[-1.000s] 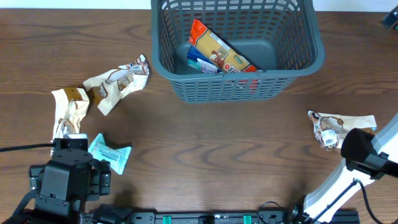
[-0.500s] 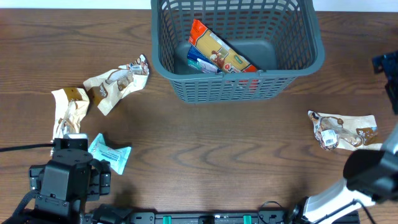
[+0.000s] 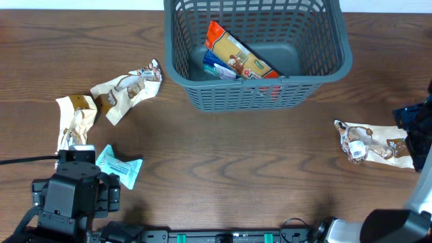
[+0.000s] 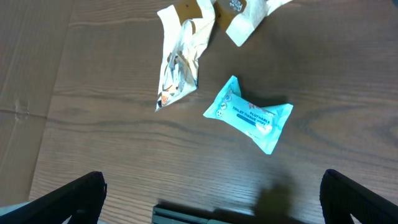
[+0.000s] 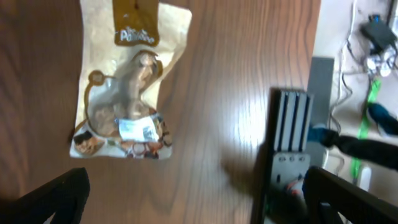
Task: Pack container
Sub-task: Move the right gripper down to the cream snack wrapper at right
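The container (image 3: 341, 64), a dark grey-teal slotted basket, stands at the back centre with a red-and-yellow packet (image 3: 236, 54) and a blue one inside. My left gripper (image 3: 74, 192) sits at the front left, open and empty (image 4: 211, 202), just short of a teal tissue packet (image 3: 120, 167) (image 4: 249, 115). My right gripper (image 3: 415, 128) is at the right edge, open and empty (image 5: 199, 205), over the right end of a tan snack packet (image 3: 368, 142) (image 5: 124, 87).
Two more crumpled tan-and-white packets (image 3: 125, 91) (image 3: 74, 118) lie at the left, also in the left wrist view (image 4: 180, 56). A black rail and cables (image 5: 289, 149) lie along the table's front edge.
My right gripper came down along the right edge over the tan snack packet. The left arm and the packets have not moved.
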`<state>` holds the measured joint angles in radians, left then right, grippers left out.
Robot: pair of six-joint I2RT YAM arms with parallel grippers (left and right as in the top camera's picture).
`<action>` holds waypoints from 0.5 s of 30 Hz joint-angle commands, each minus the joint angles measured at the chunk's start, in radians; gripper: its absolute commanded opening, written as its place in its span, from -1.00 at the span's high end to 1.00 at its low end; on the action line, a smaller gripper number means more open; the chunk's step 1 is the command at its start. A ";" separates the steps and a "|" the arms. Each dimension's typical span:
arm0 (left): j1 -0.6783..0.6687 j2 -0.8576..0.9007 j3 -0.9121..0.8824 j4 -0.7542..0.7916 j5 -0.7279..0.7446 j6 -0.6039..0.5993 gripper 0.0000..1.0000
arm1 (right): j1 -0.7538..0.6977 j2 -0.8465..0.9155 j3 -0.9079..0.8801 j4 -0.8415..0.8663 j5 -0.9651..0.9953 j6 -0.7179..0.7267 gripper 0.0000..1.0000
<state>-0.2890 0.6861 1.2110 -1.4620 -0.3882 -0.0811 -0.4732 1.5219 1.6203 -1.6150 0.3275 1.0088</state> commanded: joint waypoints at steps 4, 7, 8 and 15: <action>0.005 -0.002 0.017 0.001 0.006 -0.002 -0.97 | -0.026 -0.109 -0.204 0.261 0.009 -0.200 -0.99; 0.005 -0.002 0.017 0.000 0.006 -0.002 -0.97 | -0.064 -0.127 -0.294 0.377 -0.063 -0.201 -0.99; 0.005 -0.002 0.017 0.000 0.006 -0.002 -0.97 | -0.080 -0.127 -0.320 0.409 -0.084 -0.177 -0.99; 0.005 -0.002 0.017 0.001 0.006 -0.002 -0.97 | -0.159 -0.127 -0.485 0.559 -0.229 0.026 -0.99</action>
<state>-0.2886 0.6861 1.2110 -1.4593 -0.3878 -0.0807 -0.6186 1.4063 1.1751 -1.0740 0.1654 0.9428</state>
